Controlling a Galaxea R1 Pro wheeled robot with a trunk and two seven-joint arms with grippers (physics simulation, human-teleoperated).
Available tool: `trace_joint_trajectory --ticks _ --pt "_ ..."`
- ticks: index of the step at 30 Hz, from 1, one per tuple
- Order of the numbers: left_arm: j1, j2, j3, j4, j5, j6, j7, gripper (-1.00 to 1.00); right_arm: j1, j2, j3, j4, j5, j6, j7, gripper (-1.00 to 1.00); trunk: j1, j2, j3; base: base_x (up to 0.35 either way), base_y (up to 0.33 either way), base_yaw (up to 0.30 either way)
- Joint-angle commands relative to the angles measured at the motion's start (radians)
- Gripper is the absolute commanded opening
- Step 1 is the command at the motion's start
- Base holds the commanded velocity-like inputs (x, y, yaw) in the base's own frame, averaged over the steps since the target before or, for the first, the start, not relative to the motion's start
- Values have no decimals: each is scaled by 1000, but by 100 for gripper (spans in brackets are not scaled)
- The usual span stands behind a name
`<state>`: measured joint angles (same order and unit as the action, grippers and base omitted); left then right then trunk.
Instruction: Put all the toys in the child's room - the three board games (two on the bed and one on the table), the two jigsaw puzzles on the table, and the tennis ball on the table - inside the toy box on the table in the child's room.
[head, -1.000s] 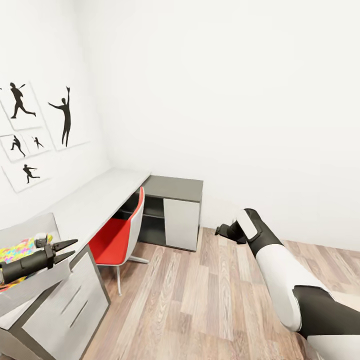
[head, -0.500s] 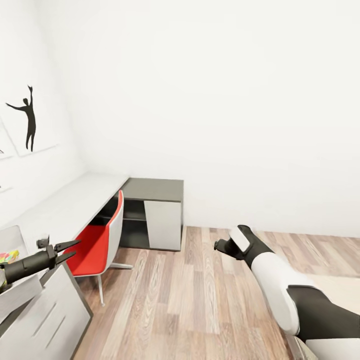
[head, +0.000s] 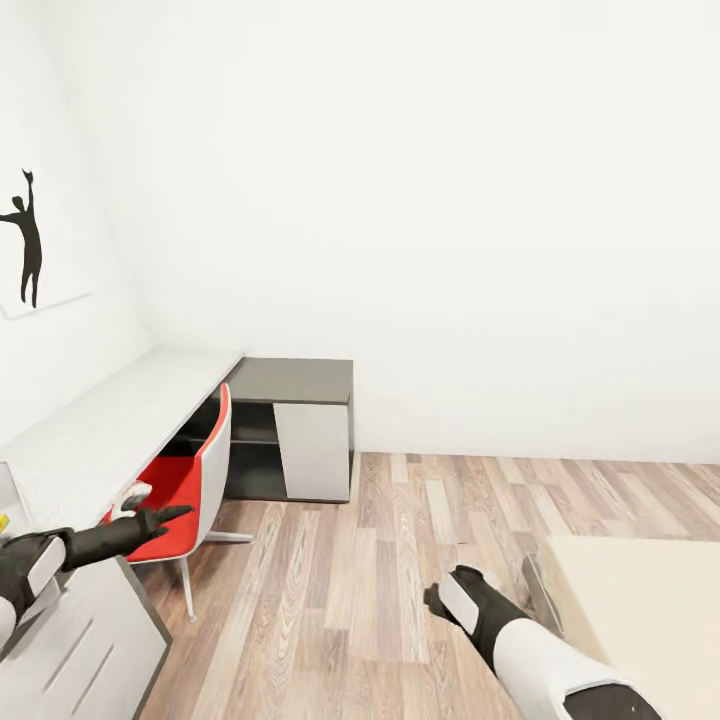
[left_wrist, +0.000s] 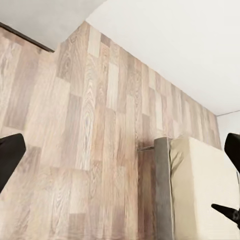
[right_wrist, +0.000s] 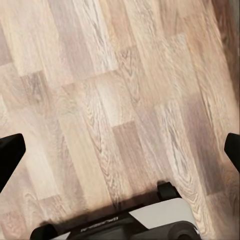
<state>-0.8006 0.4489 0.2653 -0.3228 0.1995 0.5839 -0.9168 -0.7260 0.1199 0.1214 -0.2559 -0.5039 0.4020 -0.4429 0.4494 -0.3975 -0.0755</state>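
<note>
White walls, wood-plank floor (head: 400, 560). I see one pale grey tabletop (head: 100, 430) along the left wall with its dark lower wing, one cream bed (head: 640, 620) at right. Left hand (head: 165, 515) and right hand (right_wrist: 120, 150) both spread apart, holding nothing.

No legible text or labels.

Room corner, surface running along the left wall

The surface (head: 110, 425) is lying along the left wall, its lower wing (head: 290, 382) sitting against the far wall. A chair (head: 190, 480) is standing tucked at the surface. The bed (head: 640, 620) is sitting at the near right on the floor (head: 400, 560), well apart.
</note>
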Motion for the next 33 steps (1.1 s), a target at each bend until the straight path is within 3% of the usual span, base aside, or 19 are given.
trace_joint_trajectory --ticks 1,8,13,19,24,27,29,33 --pt "-1 -6 2 1 -6 0 21 100 10 0 15 -2 -7 -6 -7 100 1 -3 -2 0 0 -2" --pt "1 -64 2 69 -116 -99 207 100 102 -1 36 -2 -5 -97 -7 100 1 -3 -2 0 0 0" --pt "4 -105 2 142 -140 -182 307 100 140 -1 38 -2 -3 -139 -7 100 1 -3 -2 0 0 0" --pt "43 -168 2 225 -192 -314 521 100 195 -3 38 -1 22 -198 -8 100 1 -3 -2 0 0 0" --pt "160 -249 2 244 -310 -459 773 100 242 1 41 0 50 -236 -9 100 1 -3 -2 0 0 0" --pt "233 -265 2 245 -347 -551 856 100 271 1 42 0 54 -241 -9 100 1 -3 -2 0 0 0" --pt "299 -270 2 246 -359 -617 887 100 298 1 42 0 55 -242 -9 100 1 -3 -2 0 0 0" --pt "386 -272 2 246 -365 -683 903 100 338 1 42 0 54 -242 -10 100 1 -3 -2 0 0 0"
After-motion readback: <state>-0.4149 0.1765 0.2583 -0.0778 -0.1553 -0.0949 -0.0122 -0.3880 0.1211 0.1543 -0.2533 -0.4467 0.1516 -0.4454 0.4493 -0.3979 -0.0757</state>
